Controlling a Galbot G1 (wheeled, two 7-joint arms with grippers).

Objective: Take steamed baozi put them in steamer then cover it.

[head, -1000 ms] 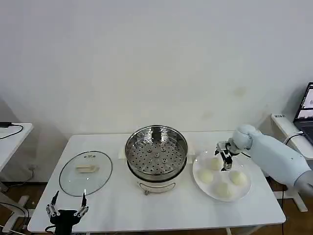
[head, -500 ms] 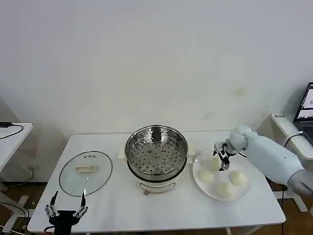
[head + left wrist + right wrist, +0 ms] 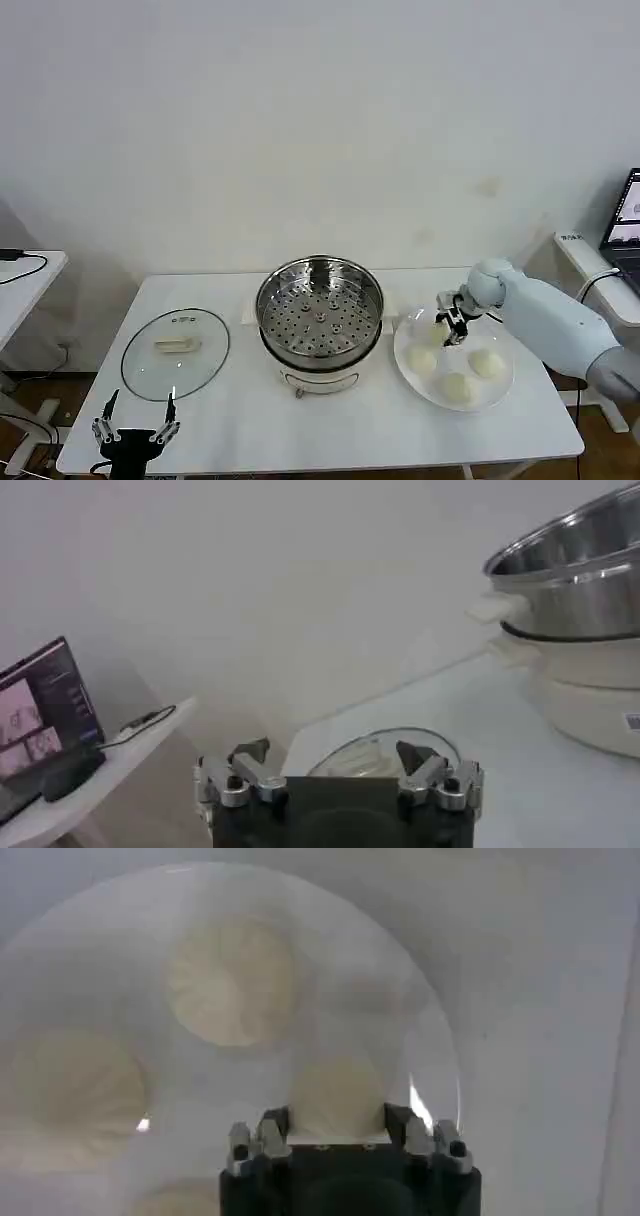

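Right gripper [image 3: 447, 327] hovering low over far-left part of flat white round plate [image 3: 500, 385], on table right of steamer. Straddling far-left small round cream-white steamed bun [image 3: 335, 1093], fingers [image 3: 272, 1131] open wide either side of it; contact not clear, not lifted. White right arm reaching in from right edge of head view.

Remaining three cream-white buns sitting on same plate: one [image 3: 422, 360] near left rim just in front of gripper, one [image 3: 487, 364] toward right, one [image 3: 456, 388] nearest front edge. Wrist view showing two of these [image 3: 230, 978] [image 3: 75, 1083] beyond gripper, blurred, well apart from each other.

Round shiny stainless-steel steamer pot [image 3: 319, 310] standing at table centre on white base, uncovered, perforated tray showing inside, no buns in it. Same pot [image 3: 575, 565] appearing in left wrist view on its white base.

Round clear glass lid [image 3: 175, 352] with pale handle lying flat on white table [image 3: 250, 430], left of steamer, well apart from it.

Left gripper [image 3: 135, 430] parked at front-left table edge, near lid's front rim, fingers [image 3: 245, 775] spread wide, holding nothing.
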